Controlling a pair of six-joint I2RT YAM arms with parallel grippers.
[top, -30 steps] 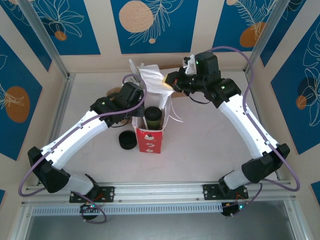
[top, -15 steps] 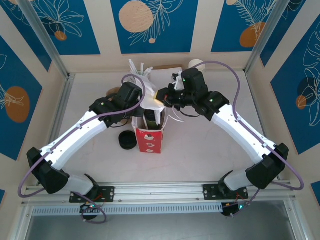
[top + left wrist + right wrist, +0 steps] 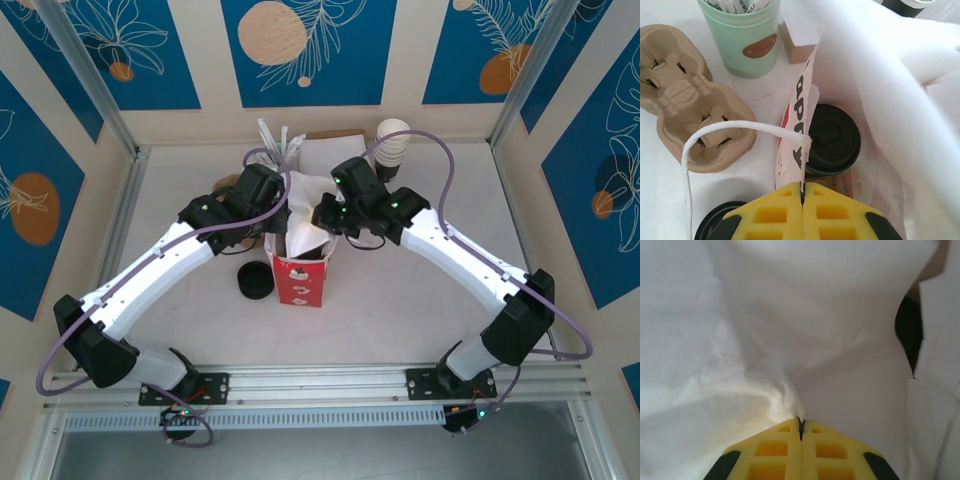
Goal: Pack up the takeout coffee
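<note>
1. Top view: the red-and-white bag [image 3: 298, 281] stands mid-table between the arms. White paper [image 3: 304, 226] bulges from its mouth and hides the inside. The left gripper [image 3: 274, 228] sits at the bag's far left edge, and the right gripper [image 3: 322, 218] is on the paper. A black puck [image 3: 255, 282] lies just left of the bag. White cups [image 3: 392, 146] stand at the back, right of the bag.
2. Left wrist: the left gripper [image 3: 802, 186] has its yellow fingers pressed together on the bag [image 3: 799, 107] rim, beside the white handle [image 3: 715, 131]. The coffee [image 3: 833, 138] stands inside the bag, black lid up, with the paper [image 3: 900, 75] to its right. A cardboard carrier [image 3: 685, 100] and a mint cup [image 3: 742, 37] sit left of the bag.
3. Right wrist: the right gripper [image 3: 800, 421] is pinched tight on a fold of the paper [image 3: 790, 325]. I cannot tell what the dark patch [image 3: 910, 335] at the right is.
</note>
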